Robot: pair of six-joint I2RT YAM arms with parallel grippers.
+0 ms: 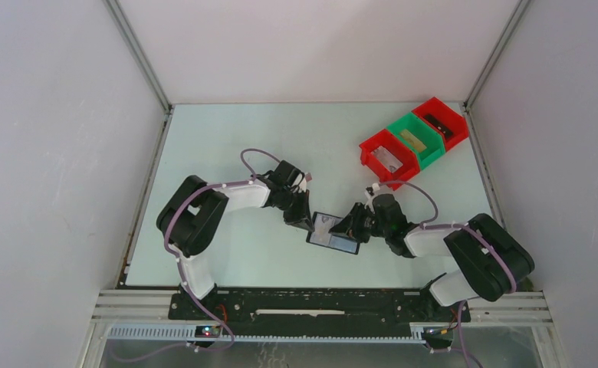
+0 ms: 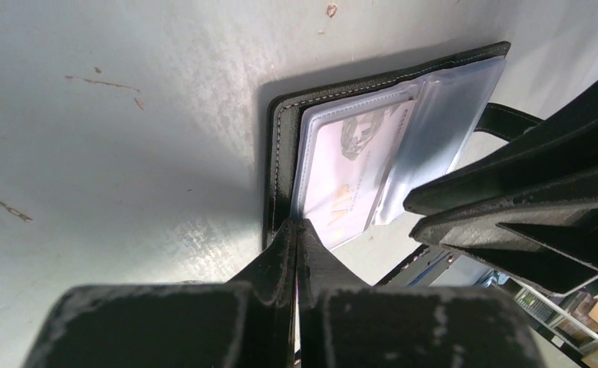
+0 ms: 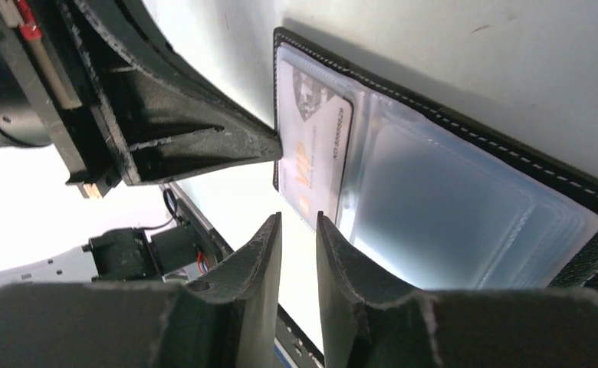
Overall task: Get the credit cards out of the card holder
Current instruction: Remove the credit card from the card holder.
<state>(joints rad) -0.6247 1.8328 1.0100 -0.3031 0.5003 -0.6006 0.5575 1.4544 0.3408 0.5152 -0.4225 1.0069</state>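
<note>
Table [image 1: 280, 138]: pale, boxed in by white walls. Both arms reach in to meet just below its centre.

Left arm [image 1: 204, 211] comes in from 9 o'clock, right arm [image 1: 472, 253] from 4 o'clock, so each wrist covers one side of the work.

Three bins [image 1: 416, 140], red, green and red, stand in a row at 1 o'clock, well apart from the work. Probably the drop-off for what comes out.

Card holder [image 1: 333, 233]: lies flat and spread open between the two grippers, clear sleeves facing up. Open and flat is what lets a card slide out sideways.

Card [image 3: 319, 146]: one pale card printed "VIP" sits inside a sleeve on the half nearer the left arm. The other half shows stacked bluish sleeves; cannot tell if more cards are inside.

Left gripper [image 2: 297, 230]: fingers pressed together with no gap, tips bearing down on the holder's edge beside the card, at 10 o'clock of the holder. Reads as a hold-down so the holder will not drag. Cannot tell whether the thin cover is nipped between the tips.

Right gripper [image 3: 297, 222]: fingers a narrow slot apart with nothing between them, poised at the card's long inner edge from 3 o'clock. The slot suits a thin edge.
</note>
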